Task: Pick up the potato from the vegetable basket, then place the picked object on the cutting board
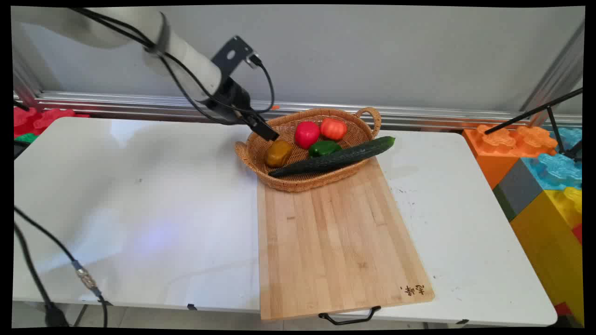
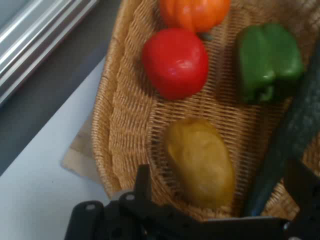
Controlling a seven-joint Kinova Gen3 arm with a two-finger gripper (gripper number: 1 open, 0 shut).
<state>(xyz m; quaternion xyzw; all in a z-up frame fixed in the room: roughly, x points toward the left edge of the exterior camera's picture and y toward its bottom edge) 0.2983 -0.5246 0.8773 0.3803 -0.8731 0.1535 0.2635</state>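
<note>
**Gripper hanging over the basket's left end**

The black two-finger gripper (image 1: 269, 134) is hovering at the rim of the oval woven wicker basket (image 1: 358, 139), fingers spread apart and holding nothing. Right below it the brownish-yellow potato (image 2: 200, 162) is lying in the basket, beside the red tomato, green bell pepper (image 2: 267, 60), small orange pumpkin (image 2: 195, 12) and long dark green cucumber (image 1: 335, 158). The basket is sitting at the far end of the light wooden cutting board (image 1: 335, 242).
</note>
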